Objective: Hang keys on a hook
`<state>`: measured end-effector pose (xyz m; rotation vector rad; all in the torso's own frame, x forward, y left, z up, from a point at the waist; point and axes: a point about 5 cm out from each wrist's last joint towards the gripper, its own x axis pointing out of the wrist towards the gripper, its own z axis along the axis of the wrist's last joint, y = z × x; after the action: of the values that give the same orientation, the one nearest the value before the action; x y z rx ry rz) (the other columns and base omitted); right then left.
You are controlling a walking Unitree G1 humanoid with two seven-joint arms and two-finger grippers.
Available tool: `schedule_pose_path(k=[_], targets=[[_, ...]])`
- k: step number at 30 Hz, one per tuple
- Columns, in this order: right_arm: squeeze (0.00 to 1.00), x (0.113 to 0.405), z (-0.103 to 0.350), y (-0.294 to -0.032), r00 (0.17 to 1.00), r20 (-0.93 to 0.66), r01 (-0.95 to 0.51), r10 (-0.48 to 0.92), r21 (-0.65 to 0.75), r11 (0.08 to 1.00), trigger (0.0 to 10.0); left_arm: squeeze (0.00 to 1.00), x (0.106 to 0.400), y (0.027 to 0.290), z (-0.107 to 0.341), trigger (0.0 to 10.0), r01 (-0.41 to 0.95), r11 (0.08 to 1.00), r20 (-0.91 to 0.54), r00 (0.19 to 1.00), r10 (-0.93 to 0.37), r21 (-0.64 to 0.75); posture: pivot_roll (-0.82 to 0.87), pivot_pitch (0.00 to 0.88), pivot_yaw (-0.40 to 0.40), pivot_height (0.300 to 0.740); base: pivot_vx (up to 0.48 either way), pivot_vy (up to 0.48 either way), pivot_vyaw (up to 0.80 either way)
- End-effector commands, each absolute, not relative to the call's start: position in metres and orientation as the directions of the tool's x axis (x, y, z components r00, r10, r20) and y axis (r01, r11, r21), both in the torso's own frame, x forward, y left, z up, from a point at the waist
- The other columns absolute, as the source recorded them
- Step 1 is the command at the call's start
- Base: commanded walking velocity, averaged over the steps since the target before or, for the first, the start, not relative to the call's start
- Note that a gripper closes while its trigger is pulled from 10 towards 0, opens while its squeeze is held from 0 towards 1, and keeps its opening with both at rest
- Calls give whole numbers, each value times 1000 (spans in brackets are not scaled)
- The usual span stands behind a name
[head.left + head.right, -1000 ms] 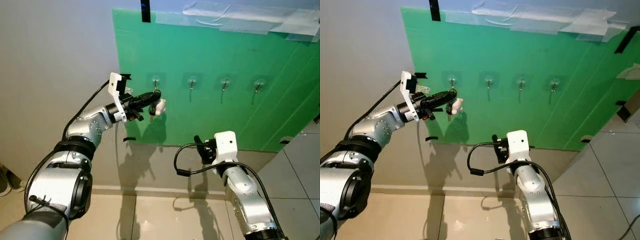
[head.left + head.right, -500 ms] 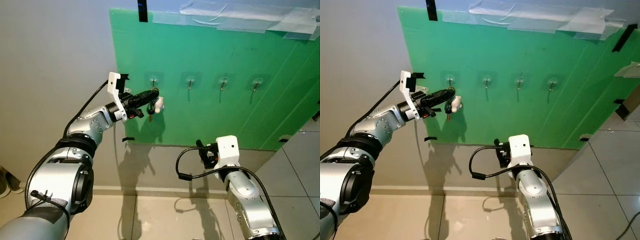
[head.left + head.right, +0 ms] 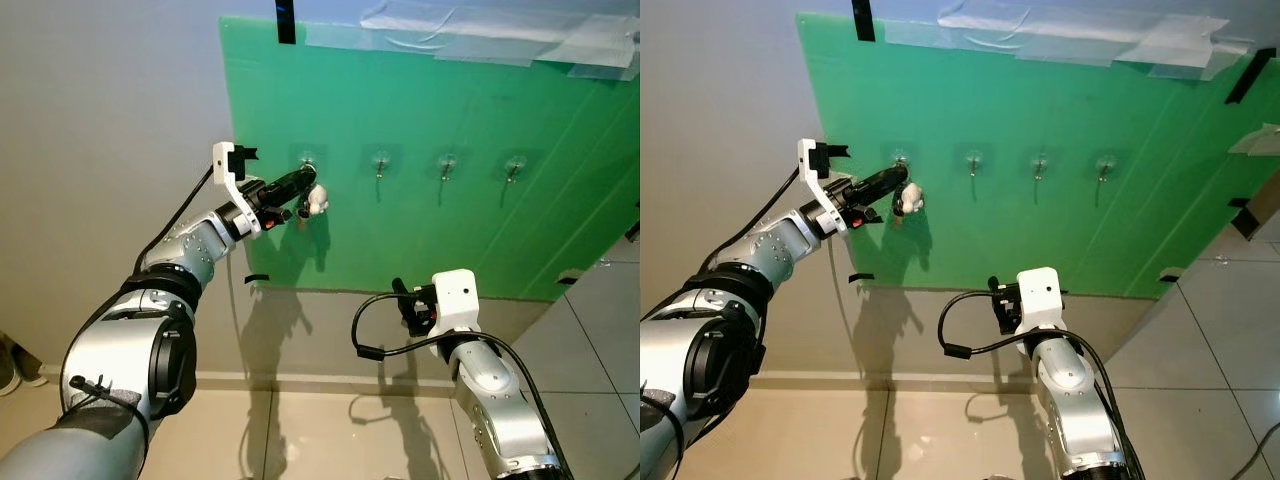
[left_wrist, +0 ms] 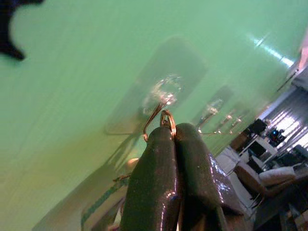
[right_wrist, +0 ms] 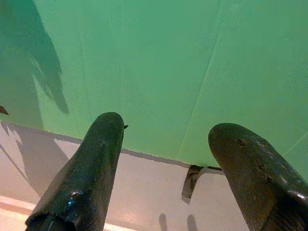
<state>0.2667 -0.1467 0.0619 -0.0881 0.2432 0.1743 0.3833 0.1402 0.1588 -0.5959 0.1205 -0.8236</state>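
Against the upper left part of the green plastic board (image 3: 450, 200) taped to the grey wall (image 3: 110, 150), we see the bunch of keys with a small white fob (image 3: 314, 200) and a thin metal ring (image 4: 167, 118). The fob hangs pale and rounded just below the leftmost of four clear adhesive hooks with metal prongs (image 3: 306, 160). The individual keys are too small and too shaded for us to count or describe.

Our left gripper (image 3: 308, 181) has its two black fingers (image 4: 159, 183) pressed together on the ring, which protrudes from the fingertips. In the left wrist view the ring sits right at the bent prong of the leftmost hook (image 4: 159, 101); we cannot tell whether it is threaded over the prong or merely touching it.

Our right gripper (image 5: 166, 159) is held low, facing the board's lower edge, its fingers spread wide with nothing between them.
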Motion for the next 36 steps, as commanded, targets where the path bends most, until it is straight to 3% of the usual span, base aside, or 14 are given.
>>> schedule_pose_path(k=[1,13,23,24,25,28,36], targets=[[0,267,65,-147,956,-244,-185,163,-70,980,10000,0,384,138,156,10000,625,529,102,695,-712,-574,-111,0,14,740,0,0,0],[0,266,62,-146,950,-261,-195,171,-69,978,10000,0,370,135,120,10000,532,556,-24,708,-706,-639,-102,0,11,740,0,0,0],[0,266,61,-145,946,-268,-209,183,-75,975,10000,0,368,137,111,10000,521,629,-91,724,-684,-577,-100,0,8,740,0,0,0],[0,266,61,-145,946,-269,-211,183,-76,975,10000,1000,368,138,110,10000,506,653,-102,742,-663,-563,-100,0,8,740,0,0,0],[0,266,61,-145,946,-269,-211,183,-76,975,10000,1000,368,138,110,10000,506,653,-102,742,-663,-563,-100,0,8,740,0,0,0],[0,265,61,-145,944,-271,-214,186,-77,974,10000,1000,375,145,115,10000,491,782,-141,806,-575,-385,-103,0,11,740,0,0,0],[0,265,59,-145,942,-278,-216,187,-77,973,10000,1000,376,147,119,10000,528,817,-150,810,-567,-231,-98,0,11,740,0,0,0]])
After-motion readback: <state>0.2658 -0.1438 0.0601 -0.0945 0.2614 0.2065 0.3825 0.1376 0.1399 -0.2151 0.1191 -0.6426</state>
